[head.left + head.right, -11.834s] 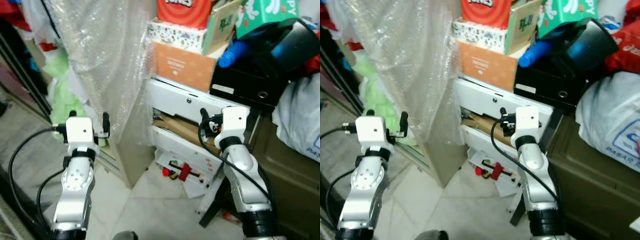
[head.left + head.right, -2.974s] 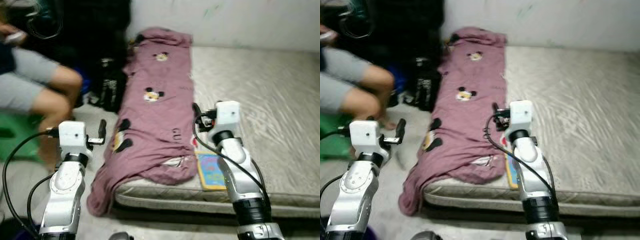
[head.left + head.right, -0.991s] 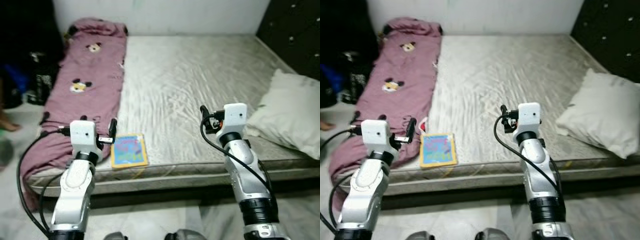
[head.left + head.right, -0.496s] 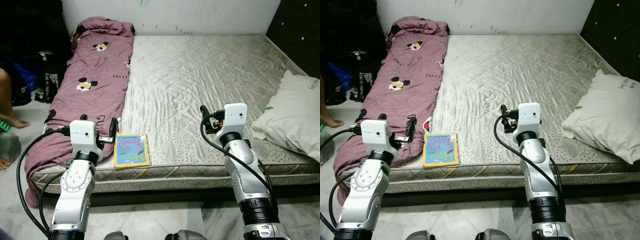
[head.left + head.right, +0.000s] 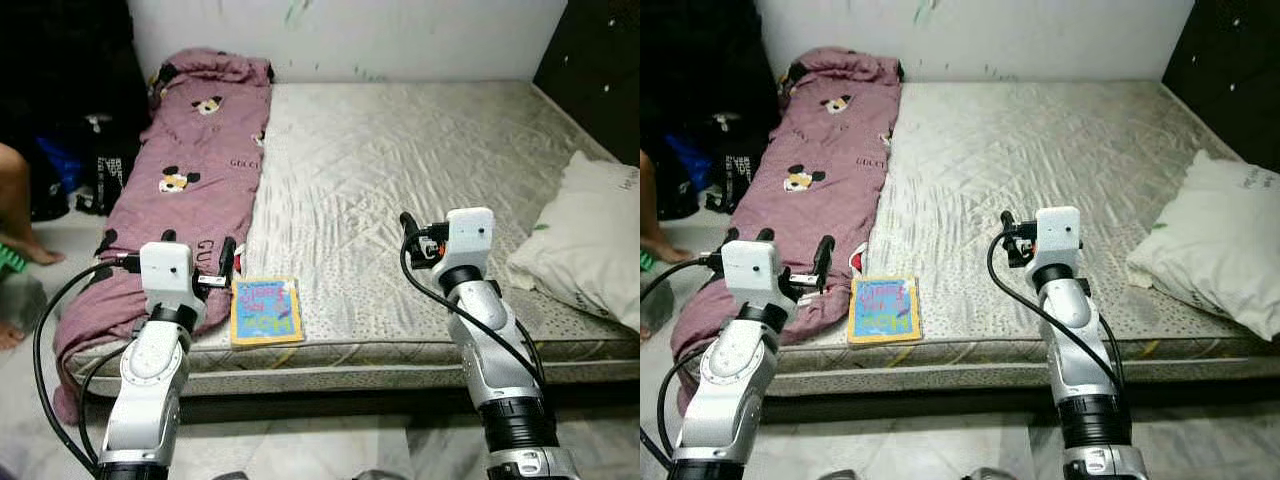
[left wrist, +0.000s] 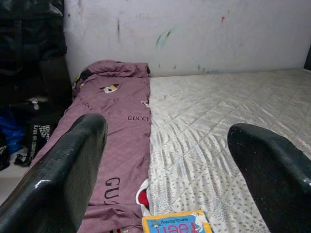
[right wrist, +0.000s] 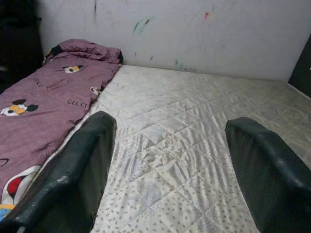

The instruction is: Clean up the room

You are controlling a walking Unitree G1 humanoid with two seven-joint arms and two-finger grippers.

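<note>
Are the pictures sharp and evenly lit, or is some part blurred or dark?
Eye views: slightly blurred, evenly lit on the mattress; the upper left corner falls into dark shadow. Wrist views: the bed is clear, but the near black fingers look soft and out of focus.

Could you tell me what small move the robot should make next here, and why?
Probably reach the open left gripper down toward the colourful book, which lies loose at the mattress edge just beside it, the nearest item to tidy.
</note>
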